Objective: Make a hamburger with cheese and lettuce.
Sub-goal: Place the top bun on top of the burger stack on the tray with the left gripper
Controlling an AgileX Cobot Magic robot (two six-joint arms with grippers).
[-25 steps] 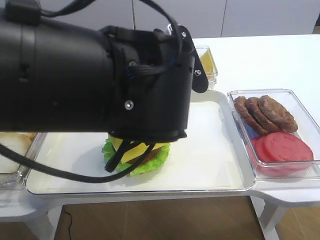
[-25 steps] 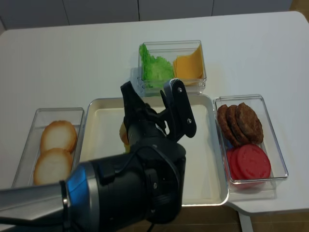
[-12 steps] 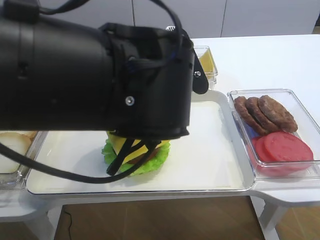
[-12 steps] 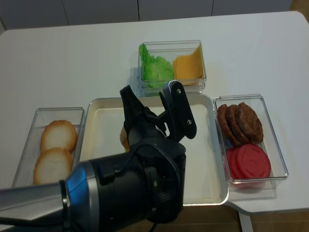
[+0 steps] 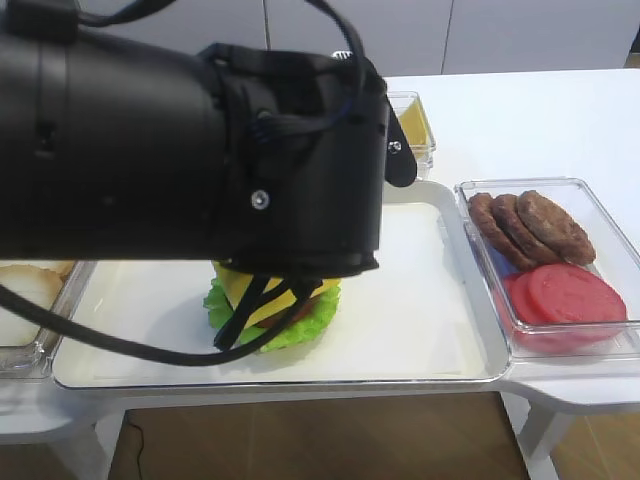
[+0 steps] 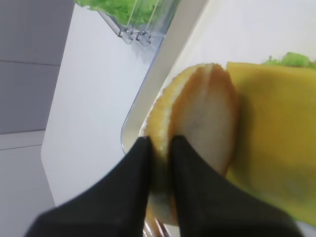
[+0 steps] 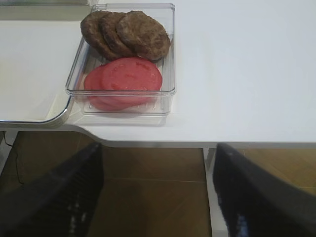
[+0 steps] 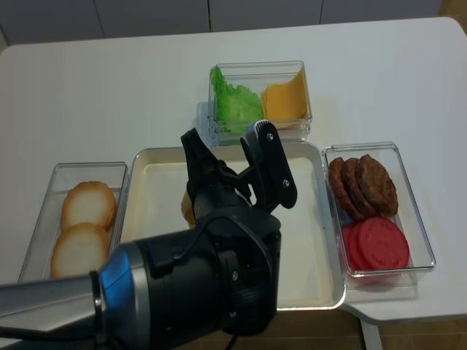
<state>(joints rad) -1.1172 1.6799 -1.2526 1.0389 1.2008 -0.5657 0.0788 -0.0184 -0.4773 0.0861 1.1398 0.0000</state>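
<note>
Hamburger [image 5: 272, 305]: partly built stack on the metal tray [image 5: 420, 330], left of the tray's middle. Most of it is hidden behind the black left arm in the realsense view; only its lower front part shows in the exterior high view.

Lettuce [image 5: 300, 328]: green ruffled frill at the bottom of the stack, poking out on the front and sides.

Cheese [image 6: 276, 133]: yellow square slice lying on the stack, a thin reddish-brown layer just visible beneath it in the exterior high view.

Bun top [image 6: 197, 133]: golden, standing on edge beside the cheese, touching it; its lower part is cut off by the fingers.

Left gripper [image 6: 158, 163]: two black fingers [image 6: 187, 177] nearly together, pinching the rim of the bun top. Whether the bun already rests on the stack cannot be told.

Right gripper [image 7: 158, 197]: blurred dark fingers wide apart at the bottom of its wrist view, holding nothing, below the table edge.

Clear box [image 7: 168, 59]: brown patties [image 7: 128, 32] and red tomato slices [image 7: 123, 79], right of the tray.

Rear box [image 8: 292, 73]: green leaves and yellow slices.

Left box [image 8: 51, 182]: two pale bun halves [image 8: 84, 226], partly covered by the arm.
</note>
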